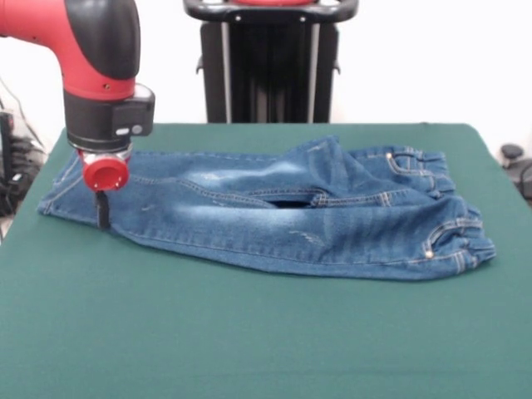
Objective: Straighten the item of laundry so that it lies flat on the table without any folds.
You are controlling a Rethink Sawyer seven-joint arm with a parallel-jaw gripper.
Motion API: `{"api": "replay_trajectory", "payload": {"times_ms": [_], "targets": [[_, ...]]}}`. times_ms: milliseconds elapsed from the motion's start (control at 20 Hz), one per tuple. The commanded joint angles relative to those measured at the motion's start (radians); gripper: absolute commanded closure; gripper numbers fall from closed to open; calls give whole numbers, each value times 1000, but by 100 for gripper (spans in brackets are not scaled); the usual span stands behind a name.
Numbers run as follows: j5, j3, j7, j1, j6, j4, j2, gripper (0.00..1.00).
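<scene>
The small blue denim jeans lie on the dark green table, waistband to the right and leg ends to the left. The near leg lies mostly flat. The far leg is folded over on itself near the middle, which makes a raised flap. My gripper hangs under the red and black arm at the left. Its tip is down on the denim close to the leg ends.
The black pedestal stands behind the table's far edge. Dark cables and gear sit off the table's left side, and a dark object sits off its right side. Bare green tabletop stretches in front of the jeans.
</scene>
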Motion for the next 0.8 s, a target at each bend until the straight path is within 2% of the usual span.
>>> {"api": "replay_trajectory", "payload": {"times_ms": [50, 300, 450, 500, 800], "targets": [[-54, 73, -68, -1, 23, 117, 5, 0], [-76, 67, -70, 6, -4, 79, 45, 0], [-90, 107, -90, -21, -20, 76, 57, 0], [-102, 105, -81, -14, -26, 68, 60, 100], [-90, 104, -33, 1, -65, 56, 71, 100]]}}
